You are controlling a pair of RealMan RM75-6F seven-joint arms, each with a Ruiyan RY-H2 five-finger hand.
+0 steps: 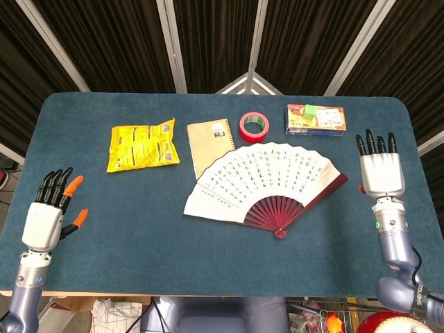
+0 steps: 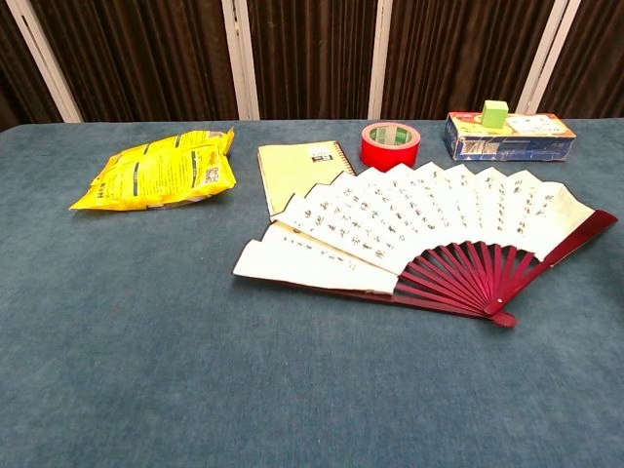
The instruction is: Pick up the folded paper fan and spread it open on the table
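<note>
While lying spread open and flat on the table (image 1: 208, 263), paper fan (image 1: 267, 177) overlaps the notebook (image 1: 210, 141); right hand (image 1: 380, 173) just beside, fingers straight, empty; left hand (image 1: 46, 220) well apart, fingers extended.

Columns of script on fan (image 1: 267, 171); none legible.
</note>
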